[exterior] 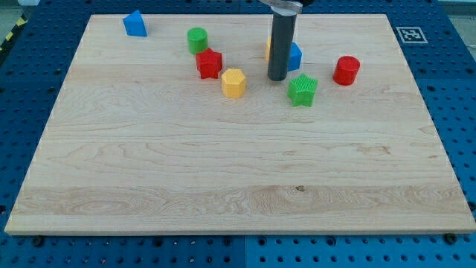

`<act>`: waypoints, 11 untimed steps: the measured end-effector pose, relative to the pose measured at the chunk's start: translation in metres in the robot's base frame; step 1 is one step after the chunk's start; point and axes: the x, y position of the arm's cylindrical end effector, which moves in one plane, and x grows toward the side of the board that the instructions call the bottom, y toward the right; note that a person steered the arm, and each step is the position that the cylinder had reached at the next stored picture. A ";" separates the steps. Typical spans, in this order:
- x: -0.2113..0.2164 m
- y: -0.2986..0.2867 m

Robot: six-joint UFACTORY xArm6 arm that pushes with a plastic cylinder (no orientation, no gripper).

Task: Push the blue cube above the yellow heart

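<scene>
Blue cube [295, 57], a small rigid block mostly hidden behind my tip [277, 78], lies near the view's top centre of the surface [223, 171] and is judged light, hard and ready to slide; having no jaws, hence nothing to open or close, the rod must press a flat side face. Only its right-hand part shows, plain blue. A yellow sliver behind the rod's left edge, presumably the yellow heart [268, 49], sits close beside it; a green star [302, 90] lies just below.
</scene>
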 end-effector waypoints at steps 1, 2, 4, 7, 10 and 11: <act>-0.010 -0.027; -0.019 -0.036; -0.019 -0.036; -0.020 -0.002; -0.030 0.038; -0.030 0.048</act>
